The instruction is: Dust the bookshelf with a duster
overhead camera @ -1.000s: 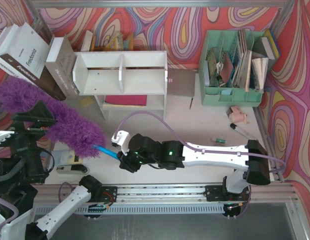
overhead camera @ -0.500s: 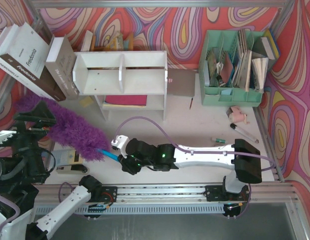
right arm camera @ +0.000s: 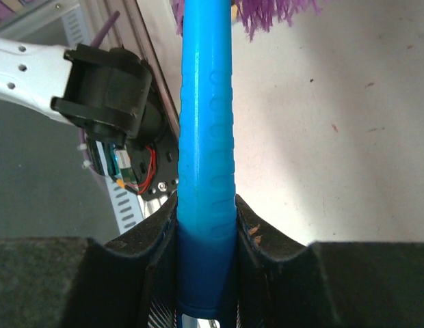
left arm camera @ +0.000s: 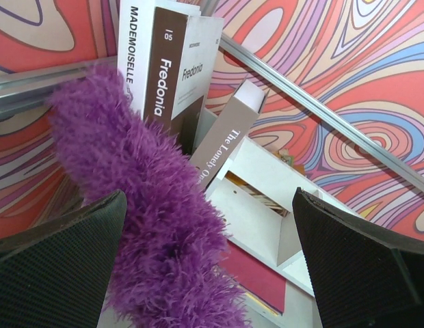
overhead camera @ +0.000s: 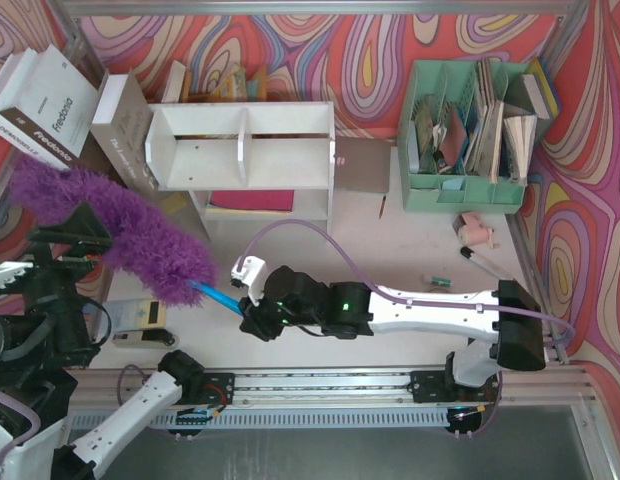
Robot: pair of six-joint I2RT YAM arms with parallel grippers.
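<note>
Where duster (left arm camera: 164,225) leans, book (left arm camera: 167,82) reads "Fredonia"

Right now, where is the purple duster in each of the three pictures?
Overhead: duster slanted along the left side.
Left wrist: its purple head fills the lower middle, seen between open jaws.
Right wrist: mainly its blue handle, upright in the centre, clamped by jaws.
Landmark: Fredonia book, in overhead and left wrist only.
</note>
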